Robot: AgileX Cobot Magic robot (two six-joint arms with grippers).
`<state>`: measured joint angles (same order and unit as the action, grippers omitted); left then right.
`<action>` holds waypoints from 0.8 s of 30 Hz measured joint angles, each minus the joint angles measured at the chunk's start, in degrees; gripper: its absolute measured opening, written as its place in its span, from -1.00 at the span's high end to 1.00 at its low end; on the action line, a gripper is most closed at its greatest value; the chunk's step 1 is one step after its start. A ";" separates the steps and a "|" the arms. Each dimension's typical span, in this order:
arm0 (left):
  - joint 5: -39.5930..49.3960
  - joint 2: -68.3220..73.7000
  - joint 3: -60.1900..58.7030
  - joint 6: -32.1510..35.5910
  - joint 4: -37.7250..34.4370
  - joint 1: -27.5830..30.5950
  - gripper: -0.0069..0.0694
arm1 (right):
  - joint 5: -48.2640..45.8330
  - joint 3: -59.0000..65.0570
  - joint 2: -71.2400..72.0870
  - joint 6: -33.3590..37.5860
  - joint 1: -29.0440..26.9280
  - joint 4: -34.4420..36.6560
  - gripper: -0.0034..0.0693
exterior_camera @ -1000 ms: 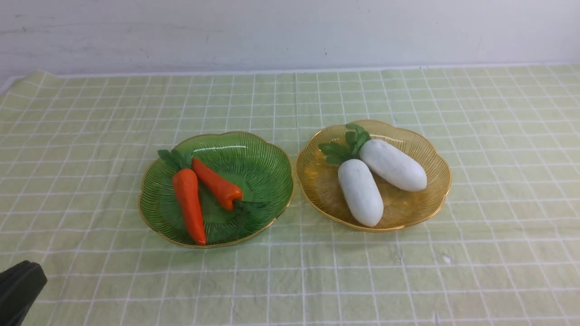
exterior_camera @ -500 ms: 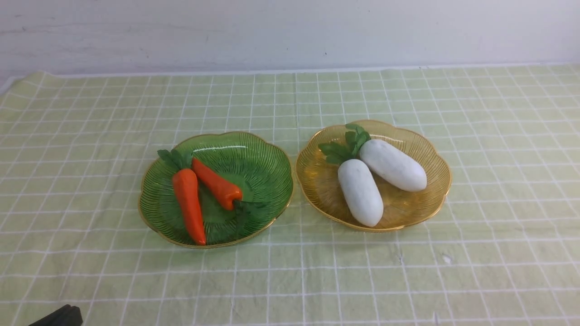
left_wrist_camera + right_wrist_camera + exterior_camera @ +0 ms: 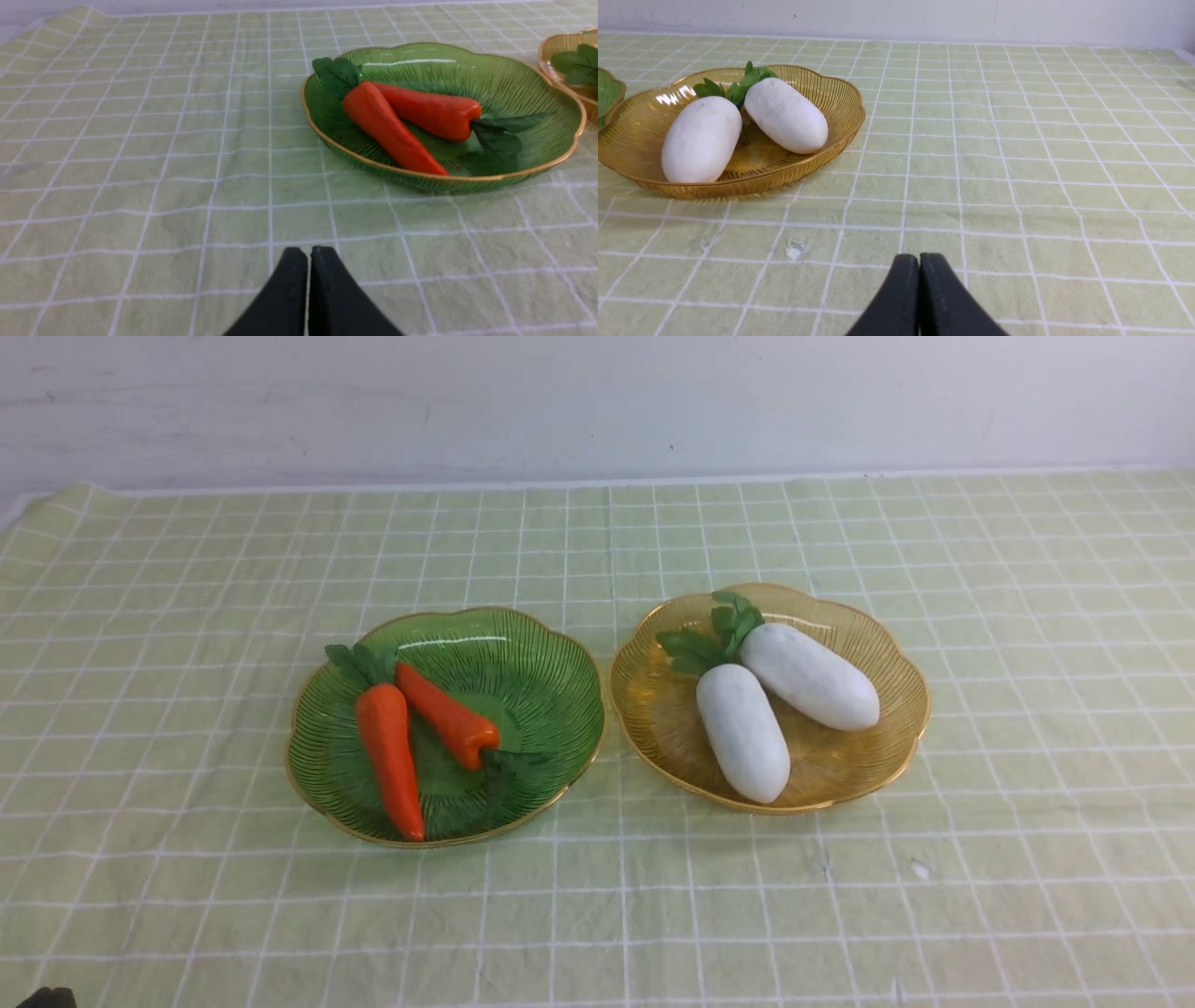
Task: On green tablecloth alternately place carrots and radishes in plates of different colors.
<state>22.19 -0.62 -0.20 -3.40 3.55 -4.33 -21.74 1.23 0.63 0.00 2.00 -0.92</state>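
Two orange carrots [image 3: 392,756] [image 3: 446,715] lie in the green plate [image 3: 551,672] at centre left of the green tablecloth [image 3: 187,616]. Two white radishes [image 3: 743,732] [image 3: 810,676] lie in the amber plate [image 3: 840,775] at centre right. In the left wrist view the carrots [image 3: 387,128] and green plate [image 3: 537,93] lie ahead of my left gripper [image 3: 309,254], which is shut and empty over bare cloth. In the right wrist view the radishes [image 3: 701,139] [image 3: 786,115] and amber plate [image 3: 831,93] lie ahead of my right gripper [image 3: 919,260], also shut and empty.
A white wall [image 3: 597,401] runs behind the far edge of the cloth. A small white speck [image 3: 921,869] marks the cloth in front of the amber plate. A sliver of my left arm [image 3: 47,998] shows at the bottom left corner of the front view.
My left gripper has drawn back out of the bottom left corner of the front view until only a sliver shows. The plates, carrots and radishes have not moved.
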 joint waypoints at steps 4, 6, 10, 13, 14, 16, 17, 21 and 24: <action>0.00 0.00 -1.26 0.00 -0.37 0.06 0.84 | -0.07 0.00 0.00 0.00 0.00 0.00 0.95; 0.07 0.00 -1.26 0.00 -0.67 0.06 0.84 | -0.07 0.00 0.00 0.00 0.00 0.00 0.95; 0.07 0.00 -1.26 0.00 -0.67 0.06 0.84 | -0.07 0.00 0.00 0.00 0.00 0.00 0.95; 0.07 0.00 -1.26 0.00 -0.67 0.06 0.84 | -0.07 0.00 0.00 0.00 0.00 0.00 0.95; 0.07 0.00 -1.26 0.00 -0.67 0.06 0.84 | -0.07 0.00 0.00 0.00 0.00 0.00 0.95; 0.07 0.00 -1.26 0.00 -0.67 0.06 0.84 | -0.07 0.00 0.00 0.00 0.00 0.00 0.95; 0.07 0.00 -1.26 0.00 -0.67 0.06 0.84 | -0.07 0.00 0.00 0.00 0.00 0.00 0.95; 0.07 0.00 -1.26 0.00 -0.67 0.06 0.84 | -0.07 0.00 0.00 0.00 0.00 0.00 0.95; 0.07 0.00 -1.26 0.00 -0.67 0.06 0.84 | -0.07 0.00 0.00 0.00 0.00 0.00 0.95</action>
<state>22.26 -0.62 -1.47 -3.40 2.89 -4.27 -21.81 1.23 0.63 0.00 2.00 -0.92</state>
